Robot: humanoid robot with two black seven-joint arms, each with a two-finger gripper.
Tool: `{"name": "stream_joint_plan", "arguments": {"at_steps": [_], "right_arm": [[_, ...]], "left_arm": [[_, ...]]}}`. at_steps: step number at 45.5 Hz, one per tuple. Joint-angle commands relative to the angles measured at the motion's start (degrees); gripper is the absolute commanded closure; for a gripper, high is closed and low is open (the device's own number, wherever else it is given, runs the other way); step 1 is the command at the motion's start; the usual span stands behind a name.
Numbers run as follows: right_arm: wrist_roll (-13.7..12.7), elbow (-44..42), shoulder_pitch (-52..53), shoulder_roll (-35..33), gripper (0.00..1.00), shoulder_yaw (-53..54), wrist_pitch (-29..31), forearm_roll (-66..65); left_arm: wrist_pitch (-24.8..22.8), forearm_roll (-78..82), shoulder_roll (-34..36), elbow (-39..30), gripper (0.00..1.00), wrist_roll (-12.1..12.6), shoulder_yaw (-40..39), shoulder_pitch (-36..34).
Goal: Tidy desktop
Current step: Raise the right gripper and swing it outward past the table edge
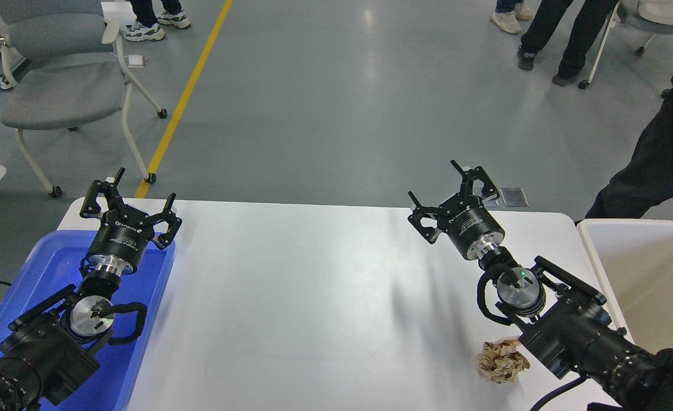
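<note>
The desktop (313, 285) is a wide white tabletop with rounded corners that fills the lower half of the head view. A crumpled ball of brown paper (502, 361) lies on it near the front right, close beside my right arm. My left gripper (139, 201) hovers open at the table's far left corner, above the far end of a blue tray, with nothing between its fingers. My right gripper (447, 188) is open and empty too, raised over the far right part of the desktop, well beyond the paper ball.
A blue plastic tray (153, 297) sits on the desktop's left side under my left arm. A beige-white bin (644, 274) stands off the right edge. Beyond the table are a grey wheeled chair (62, 85), people's legs (650, 165) and a yellow floor line (182, 103).
</note>
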Motion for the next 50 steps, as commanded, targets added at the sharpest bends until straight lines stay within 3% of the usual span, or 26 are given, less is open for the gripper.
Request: {"name": "stream_joint_plan", "arguments": {"at_steps": [1,27,42,50], "right_arm": [[0.0,0.0,0.0,0.0,0.00,-0.2,0.1,0.0],[-0.1,4.0,2.0,-2.7,0.00,-0.4,0.1,-3.1],[-0.8,19.7,7.8,-24.4,0.00,-0.4,0.2,-3.1],[-2.5,26.3,10.7,-35.6,0.00,-0.9,0.3,-3.9]], "left_arm": [[0.0,0.1,0.0,0.0,0.00,0.0,0.0,0.0],[0.0,0.0,0.1,0.0,0.00,0.0,0.0,0.0],[0.0,0.0,0.1,0.0,0.00,0.0,0.0,0.0],[0.0,0.0,0.1,0.0,0.00,0.0,0.0,0.0]]}}
